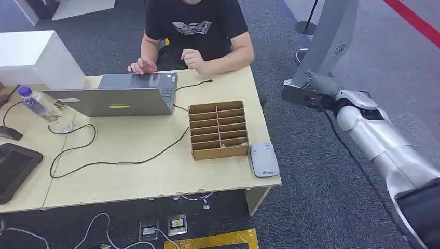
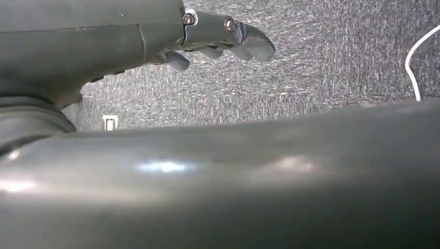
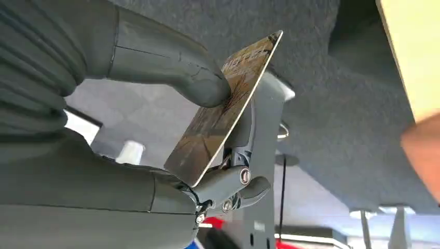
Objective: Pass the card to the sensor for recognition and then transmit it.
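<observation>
Grey carpet lies right of the pale surface [image 1: 155, 171], where the sensor [image 1: 263, 160] sits at the near right corner beside a cardboard organiser [image 1: 218, 129]. Well right of it, the right hand [image 3: 155, 129] pinches the card [image 3: 223, 111] between thumb and fingers. I would swing the arm left and lower the card flat over the sensor; the left hand [image 2: 218, 36] hangs holding nothing, fingers lightly bent.

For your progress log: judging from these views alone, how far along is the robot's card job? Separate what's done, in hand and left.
Done: the right hand already holds the card, pinched between thumb and fingers.

In hand: in the head view the right hand is out beyond the desk, well clear of the grey card reader near the desk's corner.

Left: presenting the card to that reader, then passing it on. The left hand holds nothing.
</observation>
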{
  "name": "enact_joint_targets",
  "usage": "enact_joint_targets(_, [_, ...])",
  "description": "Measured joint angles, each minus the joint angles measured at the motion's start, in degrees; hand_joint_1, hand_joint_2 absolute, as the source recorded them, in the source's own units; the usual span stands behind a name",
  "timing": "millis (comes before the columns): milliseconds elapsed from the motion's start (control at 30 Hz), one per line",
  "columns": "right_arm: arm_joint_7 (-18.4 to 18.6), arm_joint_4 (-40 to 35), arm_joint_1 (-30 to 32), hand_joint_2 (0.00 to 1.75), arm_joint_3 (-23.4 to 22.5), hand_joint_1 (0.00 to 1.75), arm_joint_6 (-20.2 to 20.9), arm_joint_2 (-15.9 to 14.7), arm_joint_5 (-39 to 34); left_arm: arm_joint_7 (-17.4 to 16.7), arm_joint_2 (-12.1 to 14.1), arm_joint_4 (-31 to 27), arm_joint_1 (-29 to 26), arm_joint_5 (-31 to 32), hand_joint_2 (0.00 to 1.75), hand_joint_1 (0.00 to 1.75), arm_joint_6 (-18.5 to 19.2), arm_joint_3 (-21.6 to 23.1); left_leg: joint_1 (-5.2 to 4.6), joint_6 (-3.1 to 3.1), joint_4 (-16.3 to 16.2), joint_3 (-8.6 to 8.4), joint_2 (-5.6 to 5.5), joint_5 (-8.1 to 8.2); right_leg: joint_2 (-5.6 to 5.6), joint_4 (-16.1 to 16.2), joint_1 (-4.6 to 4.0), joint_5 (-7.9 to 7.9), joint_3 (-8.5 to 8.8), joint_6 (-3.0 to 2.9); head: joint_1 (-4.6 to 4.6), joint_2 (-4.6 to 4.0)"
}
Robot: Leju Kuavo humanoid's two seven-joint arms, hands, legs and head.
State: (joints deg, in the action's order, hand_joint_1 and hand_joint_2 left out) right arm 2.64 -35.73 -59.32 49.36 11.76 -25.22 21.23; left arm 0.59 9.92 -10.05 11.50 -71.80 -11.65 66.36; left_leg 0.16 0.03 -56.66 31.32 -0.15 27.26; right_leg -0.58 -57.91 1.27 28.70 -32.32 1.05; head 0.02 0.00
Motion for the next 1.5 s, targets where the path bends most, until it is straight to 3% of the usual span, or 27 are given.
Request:
enact_joint_targets(600, [4.88,-11.59,11.12,1.75,-2.84,1.75,0.09,-8.29,-6.78,0.18,0.22,0.0,-0.21,0.5,0.0,0.0,-0.22,0.04,0.0,0.01,0.0,0.05,-0.01,0.01,-0.01,0.01,0.0,0.0,-0.02,0.0,0.02,0.0])
enact_joint_targets(1000, [11.48,-25.38,20.3,1.75,-1.82,1.75,-3.02,-13.92,-15.5,0.64,0.63,0.0,-0.23,1.51,0.0,0.0,-0.13,0.04,0.0,-0.03,0.01,0.07,0.02,0.06,-0.01,0.02,0.0,0.01,-0.05,0.0,0.0,0.0])
enact_joint_targets(1300, [11.59,-31.22,23.13,1.75,-0.51,1.75,-5.12,-14.39,-16.31,0.79,0.55,0.0,-0.29,1.57,0.0,0.0,-0.46,0.07,0.01,-0.03,0.01,0.08,0.01,0.05,-0.02,0.01,0.0,0.0,-0.03,0.0,0.0,0.0])
enact_joint_targets(1500, [10.71,-32.97,24.3,1.75,0.54,1.75,-5.83,-12.9,-15.2,0.79,0.26,0.0,-0.26,1.57,0.0,0.0,-0.74,0.07,0.01,-0.03,0.01,0.09,0.01,0.05,-0.01,0.01,0.0,0.01,-0.03,0.0,0.0,0.0])
